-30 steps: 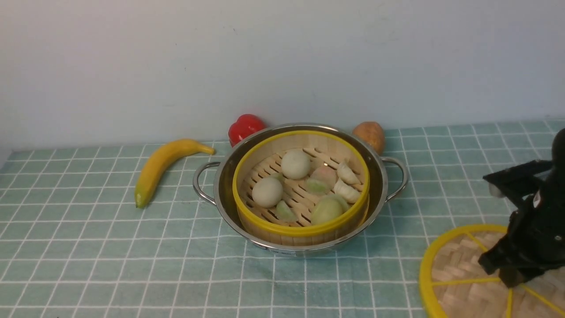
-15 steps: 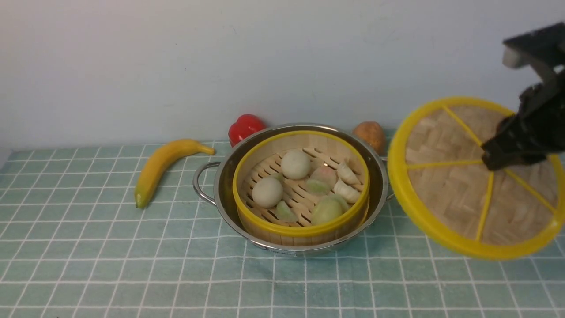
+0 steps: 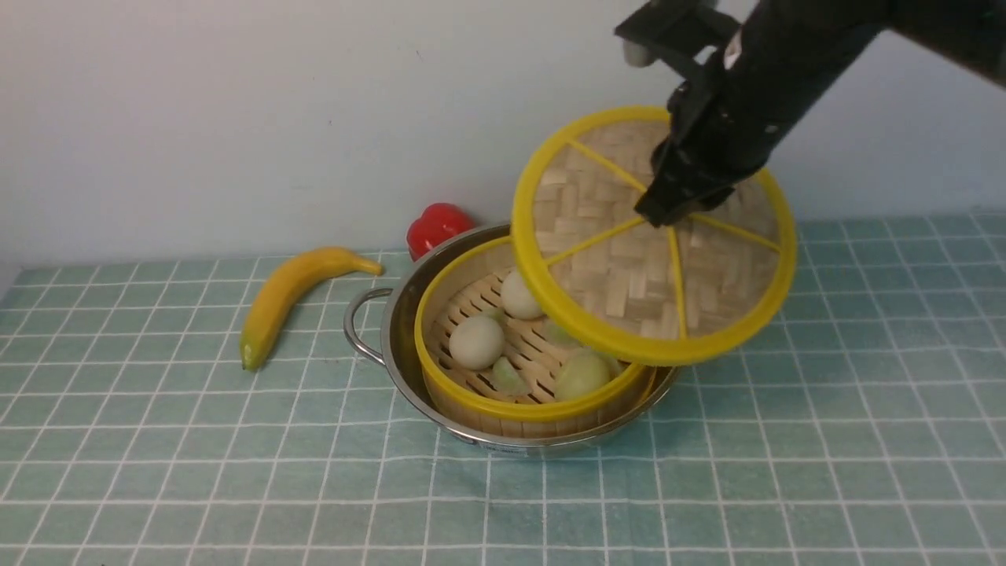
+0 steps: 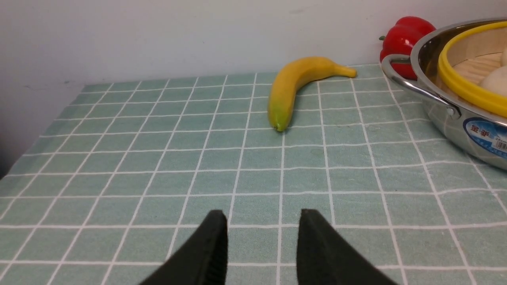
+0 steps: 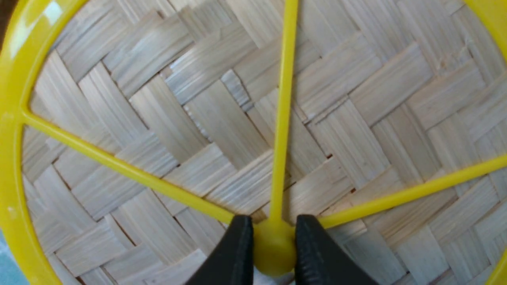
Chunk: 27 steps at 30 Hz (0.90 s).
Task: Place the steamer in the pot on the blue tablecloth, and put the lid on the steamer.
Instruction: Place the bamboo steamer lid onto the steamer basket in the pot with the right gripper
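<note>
The steamer [image 3: 471, 397], a yellow-rimmed bamboo basket with pale buns and dumplings, sits inside the shiny steel pot [image 3: 397, 338] on the blue tablecloth [image 3: 157, 440]. The lid [image 3: 629, 275], a woven disc with yellow rim and spokes, hangs tilted in the air above the pot's right half and hides part of the basket. My right gripper [image 3: 664, 211] is shut on the lid's yellow centre knob [image 5: 273, 247]. In the left wrist view my left gripper [image 4: 261, 215] hovers open and empty over bare cloth, left of the pot [image 4: 447, 118] and steamer [image 4: 467, 91].
A yellow banana [image 3: 287, 295] lies on the cloth left of the pot. A red pepper [image 3: 436, 226] stands behind the pot near the pale wall. The cloth's left edge [image 4: 23, 154] shows in the left wrist view.
My right gripper has lifted the lid off the cloth at the front right and carried it up and leftward, to above the pot. The lid now hides the brown item behind the pot.
</note>
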Each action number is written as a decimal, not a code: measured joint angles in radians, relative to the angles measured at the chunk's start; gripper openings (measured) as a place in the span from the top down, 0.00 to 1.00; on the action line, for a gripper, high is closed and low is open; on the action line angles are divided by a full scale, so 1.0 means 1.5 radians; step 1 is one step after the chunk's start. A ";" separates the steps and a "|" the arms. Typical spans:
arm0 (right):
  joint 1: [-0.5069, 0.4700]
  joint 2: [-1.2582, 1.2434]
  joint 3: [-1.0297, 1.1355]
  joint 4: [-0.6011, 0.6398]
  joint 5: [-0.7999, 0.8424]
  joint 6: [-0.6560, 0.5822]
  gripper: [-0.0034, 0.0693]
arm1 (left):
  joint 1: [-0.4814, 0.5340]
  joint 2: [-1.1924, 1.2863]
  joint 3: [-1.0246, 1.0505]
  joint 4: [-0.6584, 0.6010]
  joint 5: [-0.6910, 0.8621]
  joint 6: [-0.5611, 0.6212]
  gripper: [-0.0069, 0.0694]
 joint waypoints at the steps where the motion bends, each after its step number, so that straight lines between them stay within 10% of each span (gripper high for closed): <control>1: 0.010 0.015 -0.019 -0.002 0.000 -0.001 0.75 | 0.000 0.000 0.000 0.000 0.000 0.000 0.59; 27: 0.079 0.111 -0.076 0.001 0.002 -0.105 0.75 | 0.000 0.000 0.000 0.000 0.000 0.000 0.59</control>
